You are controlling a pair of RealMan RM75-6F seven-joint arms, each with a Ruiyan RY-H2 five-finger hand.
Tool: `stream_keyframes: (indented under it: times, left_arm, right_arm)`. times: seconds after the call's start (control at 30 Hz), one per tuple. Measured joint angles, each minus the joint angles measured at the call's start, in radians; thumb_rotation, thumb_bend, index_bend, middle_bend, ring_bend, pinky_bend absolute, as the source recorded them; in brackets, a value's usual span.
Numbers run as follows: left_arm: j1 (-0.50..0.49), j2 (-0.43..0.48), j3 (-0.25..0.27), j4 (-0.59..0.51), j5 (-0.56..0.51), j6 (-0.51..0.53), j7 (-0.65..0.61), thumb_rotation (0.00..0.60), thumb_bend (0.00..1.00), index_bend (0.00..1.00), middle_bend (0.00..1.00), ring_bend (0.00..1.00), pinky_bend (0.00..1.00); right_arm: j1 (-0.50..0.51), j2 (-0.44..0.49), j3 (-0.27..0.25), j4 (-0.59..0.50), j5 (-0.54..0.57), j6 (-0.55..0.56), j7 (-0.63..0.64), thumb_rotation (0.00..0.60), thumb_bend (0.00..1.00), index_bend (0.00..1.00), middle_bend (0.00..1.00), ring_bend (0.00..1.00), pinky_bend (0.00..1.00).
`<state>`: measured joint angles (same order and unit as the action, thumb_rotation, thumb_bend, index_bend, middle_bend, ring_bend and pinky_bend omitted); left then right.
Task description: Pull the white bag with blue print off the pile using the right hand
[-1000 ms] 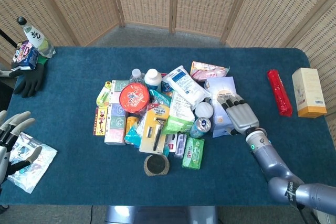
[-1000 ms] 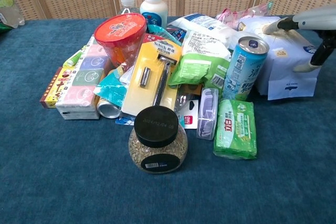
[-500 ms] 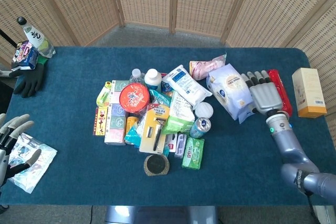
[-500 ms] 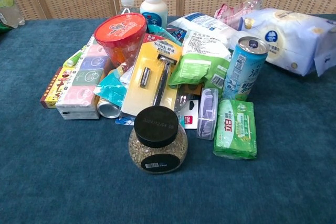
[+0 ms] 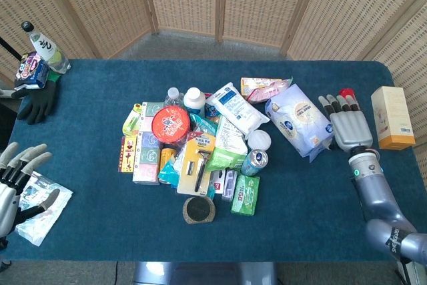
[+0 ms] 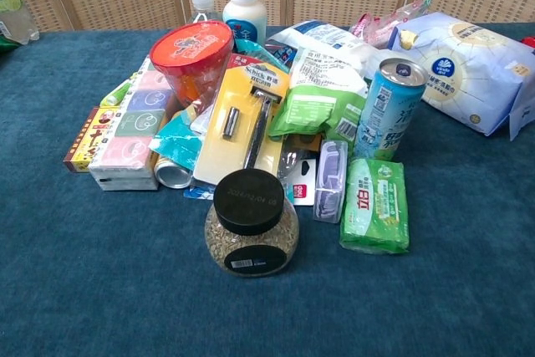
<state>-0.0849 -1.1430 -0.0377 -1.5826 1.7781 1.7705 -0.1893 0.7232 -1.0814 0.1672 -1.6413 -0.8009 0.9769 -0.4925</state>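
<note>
Since a second ago you've dragged the white bag with blue print (image 5: 300,119) clear of the pile (image 5: 200,148); from the head camera it lies on the blue table (image 5: 100,85), and your right hand (image 5: 347,127) hovers to its right, fingers extended, grasp not discernible. Your left hand (image 5: 17,181) hovers, fingers spread, over a clear packet (image 5: 37,206). From the chest camera, the bag (image 6: 468,68) sits beyond the teal can (image 6: 386,108).

Both hands — right hand (image 5: 348,127) and left hand (image 5: 15,177) — are silver-grey metal with grey-tipped black fingers, on glossy grey arms.
</note>
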Motion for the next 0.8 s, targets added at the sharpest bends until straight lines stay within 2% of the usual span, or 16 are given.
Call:
stream_keyframes:
  times: [0.13, 0.47, 0.8]
  left_arm:
    - [0.008, 0.003, 0.002, 0.015, -0.006, 0.013, -0.018, 0.600, 0.31, 0.17, 0.17, 0.18, 0.00]
    - [0.021, -0.002, 0.003, 0.064, -0.026, 0.028, -0.071, 0.600, 0.31, 0.15, 0.17, 0.17, 0.00]
    - [0.024, -0.010, 0.007, 0.084, -0.035, 0.026, -0.091, 0.600, 0.31, 0.15, 0.16, 0.14, 0.00]
  right_arm:
    - [0.037, -0.027, 0.018, -0.006, 0.104, -0.001, -0.053, 0.530, 0.11, 0.00, 0.00, 0.00, 0.00]
    - [0.149, -0.134, 0.052, 0.032, 0.317, 0.006, -0.167, 0.529, 0.11, 0.00, 0.00, 0.00, 0.00]
    - [0.246, -0.244, 0.076, 0.154, 0.470, -0.017, -0.233, 0.525, 0.12, 0.00, 0.00, 0.00, 0.00]
